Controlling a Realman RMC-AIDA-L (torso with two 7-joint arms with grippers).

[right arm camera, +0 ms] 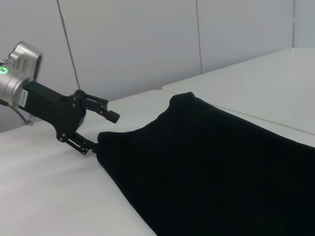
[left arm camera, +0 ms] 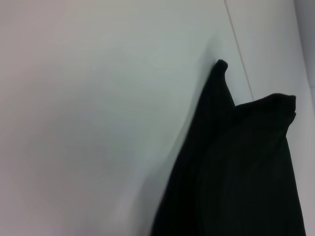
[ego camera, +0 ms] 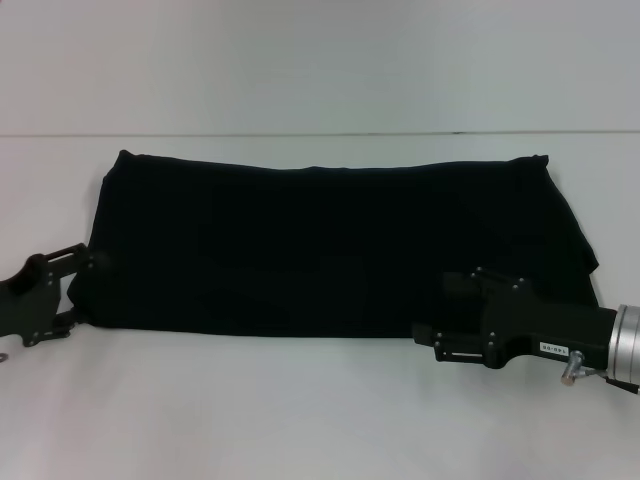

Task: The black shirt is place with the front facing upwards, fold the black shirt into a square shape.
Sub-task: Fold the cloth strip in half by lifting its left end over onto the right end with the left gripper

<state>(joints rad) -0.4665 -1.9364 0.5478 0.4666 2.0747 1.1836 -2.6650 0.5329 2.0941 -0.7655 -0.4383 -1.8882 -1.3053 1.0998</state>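
We see the left pincer (ego camera: 88,285) spread apart at the left near corner of the black shirt (ego camera: 330,245) (folded into a wide band on the white table (ego camera: 300,400)); our right pincer (ego camera: 440,315) hovers open above its right near edge.

Bright, even, soft light; slightly hazy pictures.
The white worktop (ego camera: 320,400) shows only faint shadows and no glare. The shirt (ego camera: 330,245) reads as flat black, its folds barely visible; the left wrist view is blurred.
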